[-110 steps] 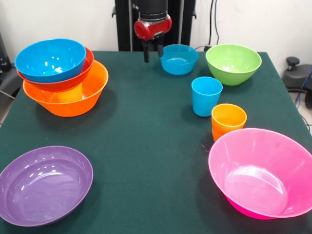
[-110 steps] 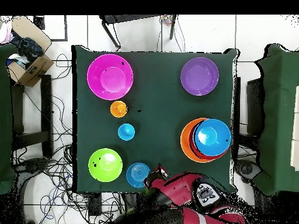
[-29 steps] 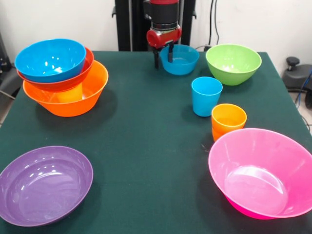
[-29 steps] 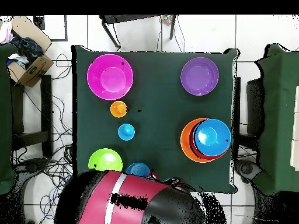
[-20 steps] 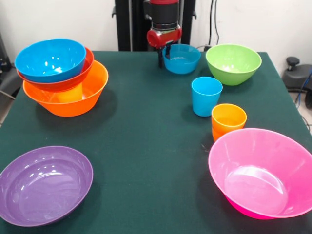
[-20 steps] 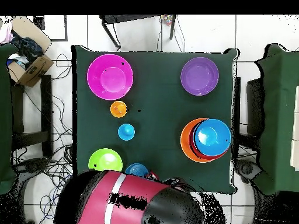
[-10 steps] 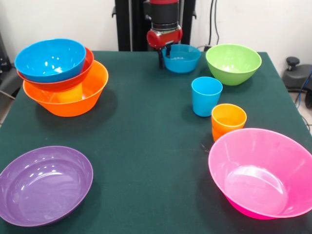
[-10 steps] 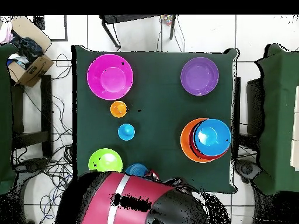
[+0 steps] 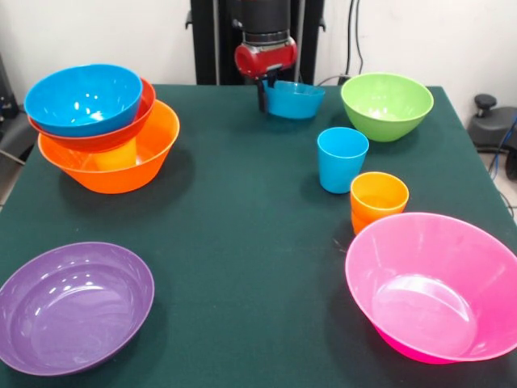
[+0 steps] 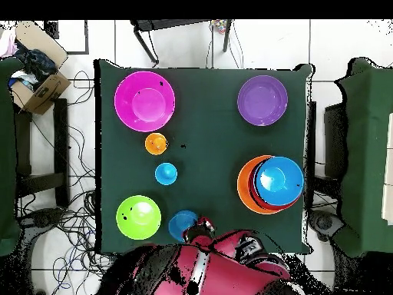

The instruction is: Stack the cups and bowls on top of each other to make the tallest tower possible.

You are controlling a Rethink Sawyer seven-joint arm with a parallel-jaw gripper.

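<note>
Blue bowl point(image 9: 292, 99) rim hiding gripper point(image 9: 266, 90) fingers

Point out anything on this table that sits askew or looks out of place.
The small blue bowl near the green bowl is tilted, its rim pinched by the gripper and one side raised off the table. The other bowls and cups sit level, and nothing looks spilled or damaged.

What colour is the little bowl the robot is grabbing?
Blue. The small bowl in the gripper shows best in the front view.
</note>
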